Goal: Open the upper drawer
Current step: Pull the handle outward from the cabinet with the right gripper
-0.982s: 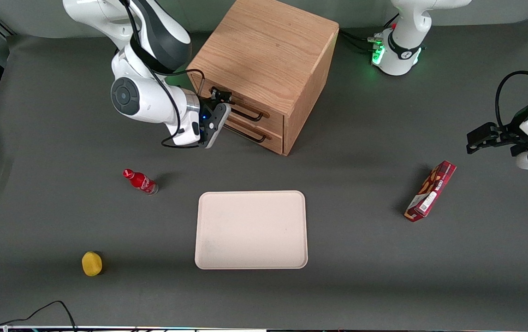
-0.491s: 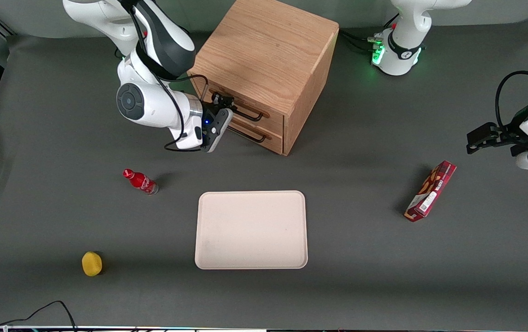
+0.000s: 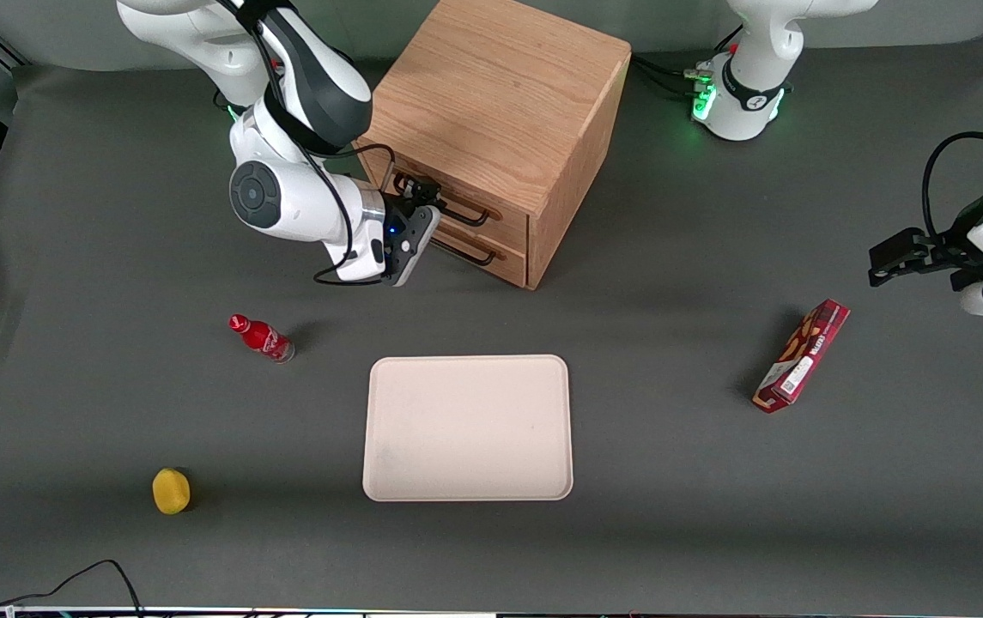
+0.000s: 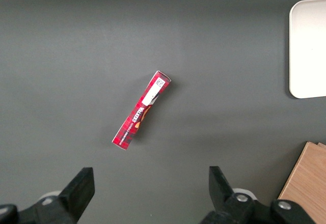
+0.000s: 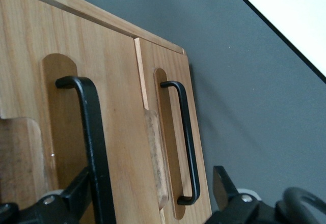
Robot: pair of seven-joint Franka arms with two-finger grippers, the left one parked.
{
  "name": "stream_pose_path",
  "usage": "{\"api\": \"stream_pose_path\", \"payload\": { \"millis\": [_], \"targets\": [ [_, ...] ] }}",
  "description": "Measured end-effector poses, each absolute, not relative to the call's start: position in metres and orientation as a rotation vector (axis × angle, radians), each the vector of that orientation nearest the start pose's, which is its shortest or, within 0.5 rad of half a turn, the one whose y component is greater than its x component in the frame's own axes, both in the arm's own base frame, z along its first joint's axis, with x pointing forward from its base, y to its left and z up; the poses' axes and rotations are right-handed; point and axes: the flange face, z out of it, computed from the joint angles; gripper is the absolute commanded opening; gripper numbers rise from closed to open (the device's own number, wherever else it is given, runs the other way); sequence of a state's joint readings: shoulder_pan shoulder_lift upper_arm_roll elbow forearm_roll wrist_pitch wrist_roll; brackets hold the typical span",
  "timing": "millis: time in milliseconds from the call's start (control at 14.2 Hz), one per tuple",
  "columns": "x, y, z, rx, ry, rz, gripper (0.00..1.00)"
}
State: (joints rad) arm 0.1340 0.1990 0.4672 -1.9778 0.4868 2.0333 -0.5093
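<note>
Now the gripper (image 3: 412, 190) sits spread wide around the upper drawer's (image 3: 457, 206) black handle (image 5: 97, 147), not clamped.

upper drawer (image 3: 457, 202): light oak, shallow, higher of the two fronts in the wooden cabinet (image 3: 500, 103). Looks shut, front about flush with the cabinet face. Thin black bar handle (image 3: 457, 210) runs along the front, mounted in a rounded recess; in the right wrist view the bar (image 5: 97, 147) stands off the wood. Gripper (image 3: 415, 196) is at the handle's working-arm end, one finger (image 5: 76, 191) just beside the bar.
</note>
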Motion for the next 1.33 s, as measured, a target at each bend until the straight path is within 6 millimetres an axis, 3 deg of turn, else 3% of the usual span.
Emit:
{"api": "stream_pose_path", "payload": {
  "millis": [211,632,1333],
  "targets": [
    [0.475,0.342,0.375,-2.408,-1.121,0.198,1.00],
    [0.534,0.310,0.356,-2.473,-1.081,0.142,1.00],
    [0.589,0.277,0.366,-2.479,-1.071,0.157,1.00]
  ]
}}
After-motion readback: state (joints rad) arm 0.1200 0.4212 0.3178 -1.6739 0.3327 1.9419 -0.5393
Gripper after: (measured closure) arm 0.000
